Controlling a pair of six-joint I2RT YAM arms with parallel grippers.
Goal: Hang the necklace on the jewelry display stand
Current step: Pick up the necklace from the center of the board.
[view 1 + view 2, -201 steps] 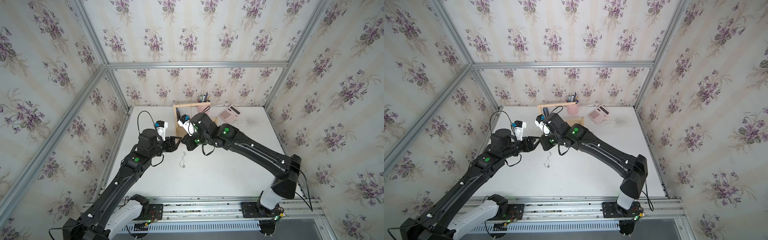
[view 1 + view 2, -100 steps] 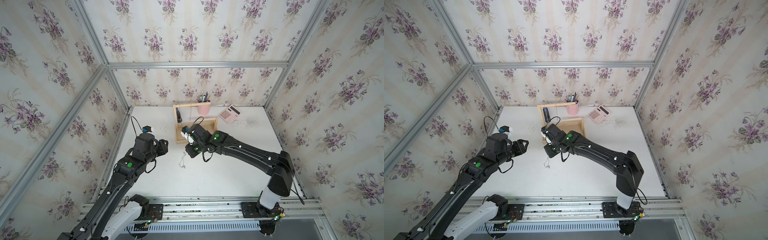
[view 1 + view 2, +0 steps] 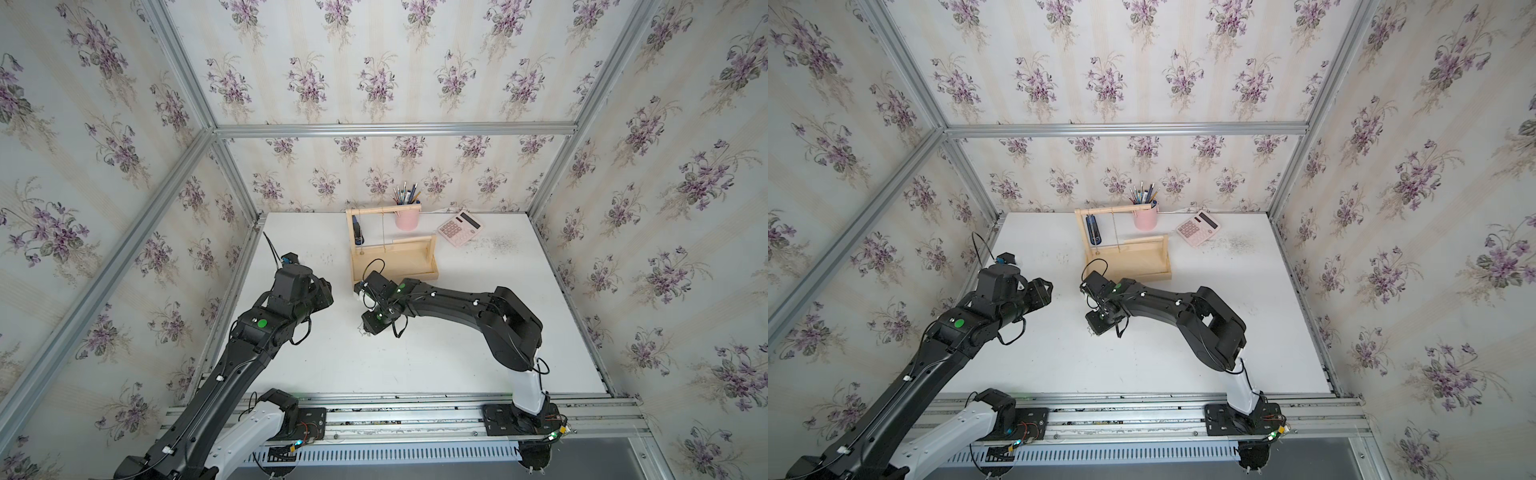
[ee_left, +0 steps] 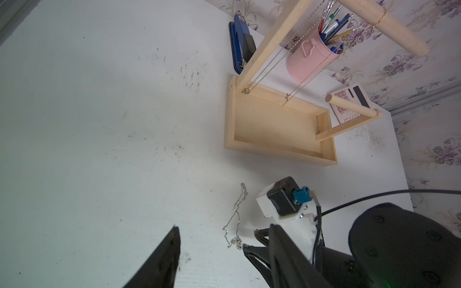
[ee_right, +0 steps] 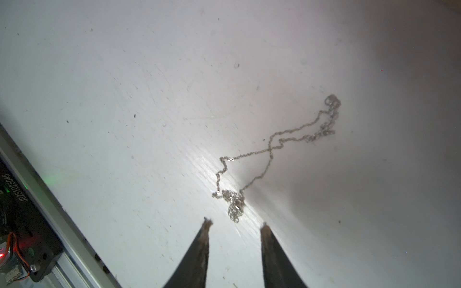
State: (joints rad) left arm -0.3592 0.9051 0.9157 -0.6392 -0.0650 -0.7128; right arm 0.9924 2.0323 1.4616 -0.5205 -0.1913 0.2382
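Necklace (image 5: 272, 154) lies on the table (image 3: 415, 365), not hung on the jewelry display stand (image 3: 392, 266); right gripper (image 5: 235, 224) narrowly parted, left gripper (image 4: 222, 228) wide, both empty.

pink pen cup (image 3: 406, 219) upright at back | calculator (image 3: 459, 227) lying near | blue item (image 4: 241, 45), perhaps stapler

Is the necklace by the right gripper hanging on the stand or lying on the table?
Lying on the table. The necklace is spread loose on the white surface before the right gripper's open jaws, not held.
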